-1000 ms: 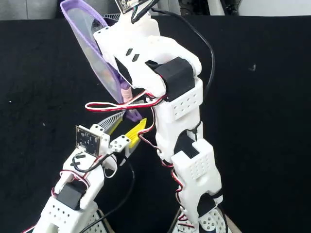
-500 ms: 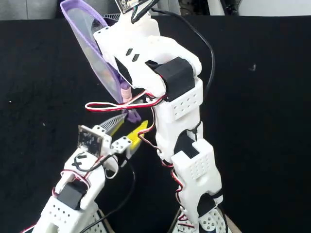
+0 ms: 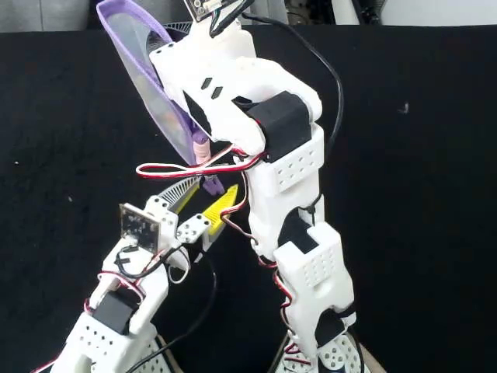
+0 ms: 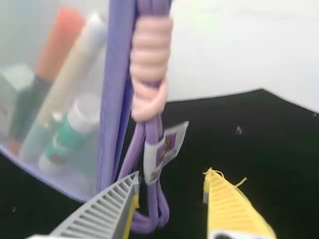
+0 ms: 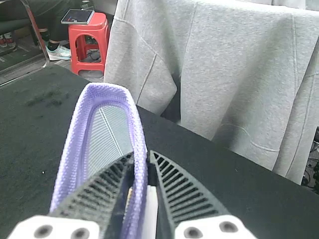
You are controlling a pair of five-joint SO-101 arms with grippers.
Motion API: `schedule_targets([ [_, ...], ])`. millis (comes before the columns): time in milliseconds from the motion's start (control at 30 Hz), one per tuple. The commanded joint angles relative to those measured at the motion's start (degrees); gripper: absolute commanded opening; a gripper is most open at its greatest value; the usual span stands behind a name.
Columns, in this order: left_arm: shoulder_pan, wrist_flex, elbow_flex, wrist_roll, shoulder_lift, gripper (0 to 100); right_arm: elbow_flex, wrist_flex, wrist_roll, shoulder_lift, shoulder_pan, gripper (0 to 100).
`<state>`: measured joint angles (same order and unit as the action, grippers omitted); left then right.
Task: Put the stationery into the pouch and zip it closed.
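Note:
The clear pouch (image 3: pixel 144 66) with purple trim hangs in the air at the back left, my right gripper (image 5: pixel 144 167) shut on its purple edge (image 5: pixel 132 119). Inside the pouch (image 4: pixel 30 99) lie an orange pen (image 4: pixel 57 42), a white pen (image 4: pixel 72 72) and a green-capped item (image 4: pixel 65 137). A pink zip pull (image 4: pixel 149 74) and a purple loop (image 4: pixel 154 199) with a tag dangle from its lower end. My left gripper (image 4: pixel 172 177) is open just below the pouch, the loop (image 3: pixel 213 185) hanging between its grey and yellow fingers, close to the grey one (image 4: pixel 107 209).
A black cloth (image 3: pixel 419 194) covers the table, with free room on the right. The right arm's white body (image 3: pixel 279 155) and its red-white cable (image 3: pixel 178 167) cross just above the left gripper (image 3: pixel 215 188). A grey garment (image 5: pixel 224 64) and a red stool (image 5: pixel 87 42) stand beyond the table.
The left wrist has shifted very slightly beneath the pouch. The right arm and the pouch have held still.

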<state>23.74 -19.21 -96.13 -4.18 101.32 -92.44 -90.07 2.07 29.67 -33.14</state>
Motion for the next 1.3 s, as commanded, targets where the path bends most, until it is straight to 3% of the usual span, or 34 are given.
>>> schedule_targets([
  [0, -0.5, 1.2, 5.1, 0.1, -8.3, 22, -3.3, 0.1, -0.5, -5.2, -0.9, 1.1],
  [433, 2.9, 15.8, 28.3, -3.0, -55.1, 19, -3.3, 0.1, -0.3, -5.3, -0.9, 1.1],
  [667, 3.1, 20.7, 25.4, -2.7, -53.6, 7, -3.3, 0.1, -0.3, -5.3, -0.8, 1.1],
  [867, 2.1, 19.8, 19.3, -2.7, -40.2, 3, -3.3, 0.5, -0.2, -5.3, -0.4, 1.1],
  [967, 2.6, 11.8, 18.2, -2.7, -30.1, 3, -3.3, 0.6, -0.2, -5.1, -0.4, 1.1],
  [1267, 1.9, -24.5, 28.0, -2.6, 0.8, 3, -3.3, 1.8, -0.1, -4.9, 1.6, 1.1],
])
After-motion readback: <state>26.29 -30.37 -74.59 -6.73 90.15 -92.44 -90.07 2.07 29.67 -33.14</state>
